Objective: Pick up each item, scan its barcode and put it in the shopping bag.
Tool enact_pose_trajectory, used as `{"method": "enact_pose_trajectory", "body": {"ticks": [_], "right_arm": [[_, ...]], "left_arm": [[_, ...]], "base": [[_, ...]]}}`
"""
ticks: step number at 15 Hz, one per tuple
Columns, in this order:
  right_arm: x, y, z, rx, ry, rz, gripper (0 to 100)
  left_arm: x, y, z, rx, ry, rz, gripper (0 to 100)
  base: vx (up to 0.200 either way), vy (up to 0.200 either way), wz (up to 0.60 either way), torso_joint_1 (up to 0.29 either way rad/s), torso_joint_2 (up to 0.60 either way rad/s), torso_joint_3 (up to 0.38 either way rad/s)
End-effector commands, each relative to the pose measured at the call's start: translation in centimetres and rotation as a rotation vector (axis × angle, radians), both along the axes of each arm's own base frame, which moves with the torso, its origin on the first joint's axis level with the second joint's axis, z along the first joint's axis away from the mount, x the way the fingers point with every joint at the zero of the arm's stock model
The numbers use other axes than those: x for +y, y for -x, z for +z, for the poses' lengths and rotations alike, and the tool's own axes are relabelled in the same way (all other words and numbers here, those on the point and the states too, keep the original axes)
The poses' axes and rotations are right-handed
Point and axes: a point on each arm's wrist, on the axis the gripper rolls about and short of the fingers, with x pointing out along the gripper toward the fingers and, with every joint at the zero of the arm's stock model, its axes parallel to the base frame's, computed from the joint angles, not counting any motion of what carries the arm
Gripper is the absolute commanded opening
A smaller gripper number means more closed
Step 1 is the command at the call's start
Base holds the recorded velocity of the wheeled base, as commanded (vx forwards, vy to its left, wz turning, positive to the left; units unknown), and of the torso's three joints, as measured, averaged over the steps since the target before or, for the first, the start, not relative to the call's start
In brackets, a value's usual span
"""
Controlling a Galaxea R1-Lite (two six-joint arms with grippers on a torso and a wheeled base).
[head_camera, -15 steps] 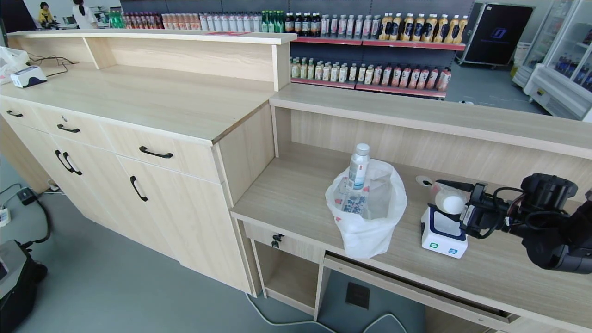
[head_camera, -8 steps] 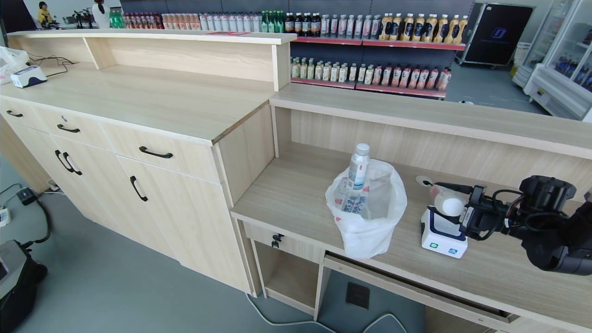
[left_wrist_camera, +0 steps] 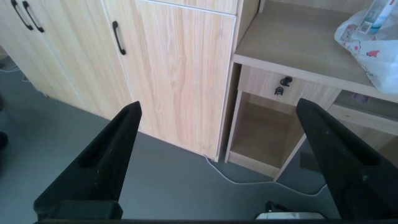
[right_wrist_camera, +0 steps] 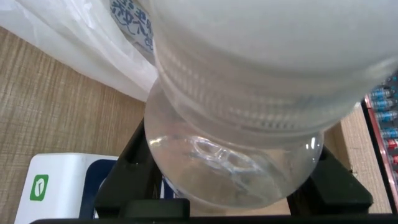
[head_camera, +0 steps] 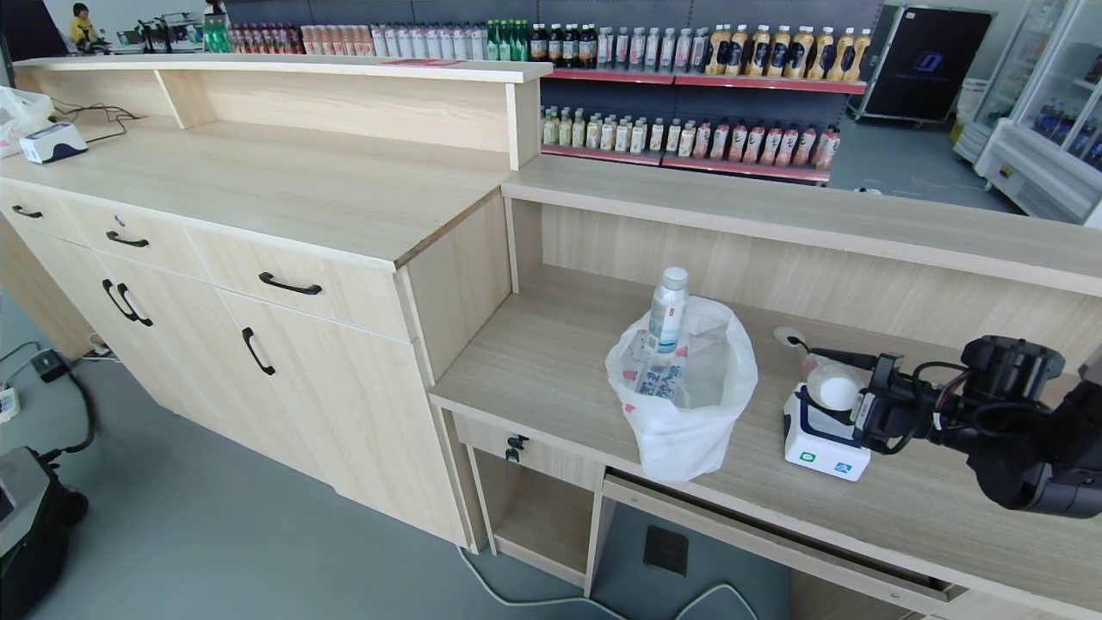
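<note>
**Another bottle at the scanner; at least two items bagged**

Head view, lower right of frame: right gripper (head_camera: 826, 383) is closed on a clear bottle (head_camera: 833, 385) with a white cap, held on its side just above the scanner (head_camera: 822, 441); cap end faces the camera; whether the bottle touches the scanner top I cannot tell.

Right wrist view: the bottle body (right_wrist_camera: 236, 118) sits between the dark fingers, with the scanner's white and blue face (right_wrist_camera: 56, 186) just beside it and the bag's plastic (right_wrist_camera: 93, 37) beyond it; no barcode can be made out.

Centre of the head view, slightly right: the shopping bag (head_camera: 680, 405) stands open on the desk (head_camera: 551, 362), near the scanner on its left but apart from it; a white-capped bottle (head_camera: 667, 310) stands upright inside, neck above the rim.

Left wrist view: left gripper (left_wrist_camera: 217, 168) has its fingers spread wide and holds nothing; it hangs over the floor in front of the cupboards.

Judgement: at least two items are done, bagged; the held bottle is at the scan step; whether the scan has registered cannot be told; left to do is carrying it left to the bag mouth and releasing it beside the others; whether more items wait I cannot tell.
</note>
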Motion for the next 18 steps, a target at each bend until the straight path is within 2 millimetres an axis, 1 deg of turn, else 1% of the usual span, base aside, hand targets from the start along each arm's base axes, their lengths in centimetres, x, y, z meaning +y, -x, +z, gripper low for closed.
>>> {"method": "enact_pose_trajectory", "body": {"ticks": [1, 4, 18], "right_arm": [[-0.22, 0.07, -0.27, 0.003, 0.006, -0.007, 0], [-0.71, 0.22, -0.51, 0.013, 0.025, -0.017, 0], [-0.75, 0.02, -1.14, 0.024, 0.025, -0.010, 0]], "left_arm": [[0.00, 0.00, 0.00, -0.001, 0.000, 0.000, 100], [0.00, 0.00, 0.00, -0.001, 0.000, 0.000, 100], [0.00, 0.00, 0.00, -0.001, 0.000, 0.000, 100]], "base": [[0.000, 0.000, 0.00, 0.000, 0.00, 0.000], [0.000, 0.000, 0.00, 0.000, 0.00, 0.000], [0.000, 0.000, 0.00, 0.000, 0.00, 0.000]]}}
